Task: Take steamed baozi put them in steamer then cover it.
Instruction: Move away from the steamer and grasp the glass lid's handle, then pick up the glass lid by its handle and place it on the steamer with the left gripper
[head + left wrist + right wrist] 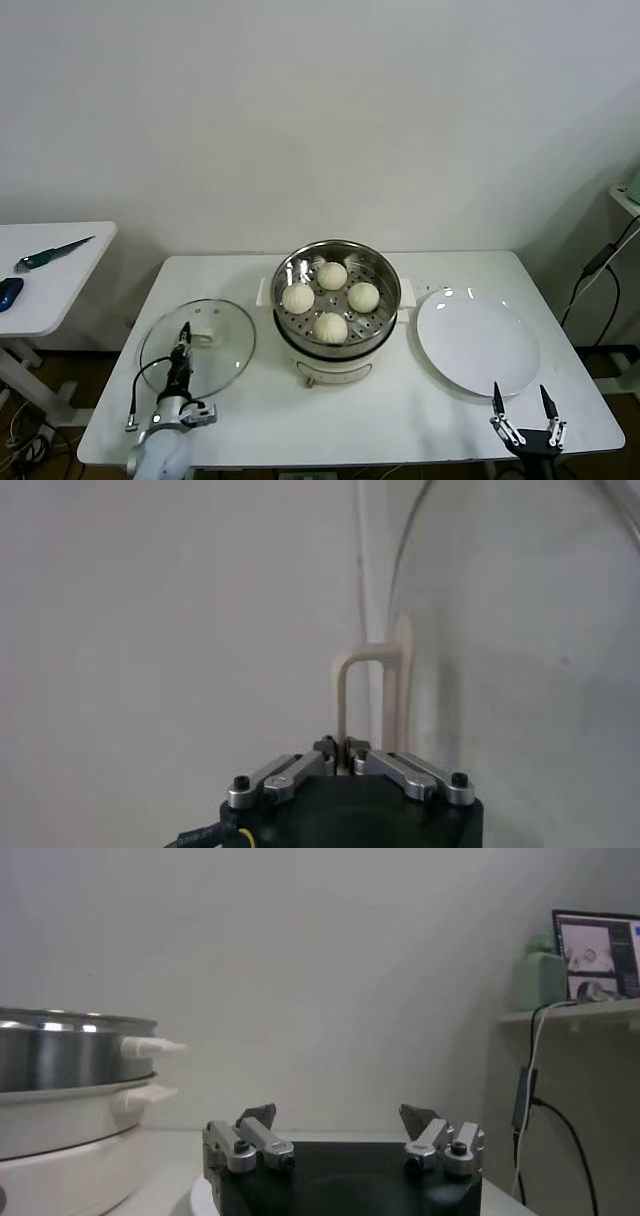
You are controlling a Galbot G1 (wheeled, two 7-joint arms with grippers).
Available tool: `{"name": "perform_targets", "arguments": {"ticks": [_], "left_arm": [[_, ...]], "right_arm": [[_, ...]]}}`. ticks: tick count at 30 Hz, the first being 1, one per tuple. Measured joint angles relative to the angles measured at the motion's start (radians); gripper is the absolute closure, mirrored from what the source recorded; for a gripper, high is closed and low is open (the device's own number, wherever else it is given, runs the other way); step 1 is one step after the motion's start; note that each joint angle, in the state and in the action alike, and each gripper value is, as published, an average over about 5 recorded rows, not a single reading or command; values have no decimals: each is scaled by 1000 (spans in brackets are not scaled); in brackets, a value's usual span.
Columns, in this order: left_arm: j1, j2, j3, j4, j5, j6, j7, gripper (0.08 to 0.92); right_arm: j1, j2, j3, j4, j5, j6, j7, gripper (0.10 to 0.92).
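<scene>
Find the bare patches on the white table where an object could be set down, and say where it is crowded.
Bare: the white table in front of the round steel steamer, between the glass lid and flat white plate; also the back corners. Crowded: the middle row, where lid, steamer and plate sit close together, with the left gripper on the lid.

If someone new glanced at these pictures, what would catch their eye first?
Probably the open steamer mid-table, with four steamed baozi on its perforated insert. Next, the glass lid lying flat to its left, where the left gripper is shut on the lid's handle. The empty white plate lies right of the steamer; the right gripper waits open at the table's front edge.
</scene>
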Motion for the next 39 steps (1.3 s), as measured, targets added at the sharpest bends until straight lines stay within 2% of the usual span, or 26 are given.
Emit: {"name": "perform_targets", "arguments": {"ticks": [11, 19, 26, 33, 39], "left_arm": [[-14, 52, -28, -149, -150, 34, 55, 848], [-32, 166, -26, -317, -288, 118, 183, 848], [-70, 240, 61, -470, -335, 236, 296, 848], [-161, 239, 247, -576, -289, 384, 418, 848], [-252, 177, 411, -612, -171, 481, 536, 848]], "right_arm": [[-4, -8, 9, 8, -1, -8, 9, 203], [-4, -6, 5, 17, -14, -16, 28, 203], [10, -1, -7, 27, -35, -27, 39, 203], [29, -5, -11, 28, -60, -38, 51, 203], [49, -14, -18, 18, -67, -39, 63, 203]]}}
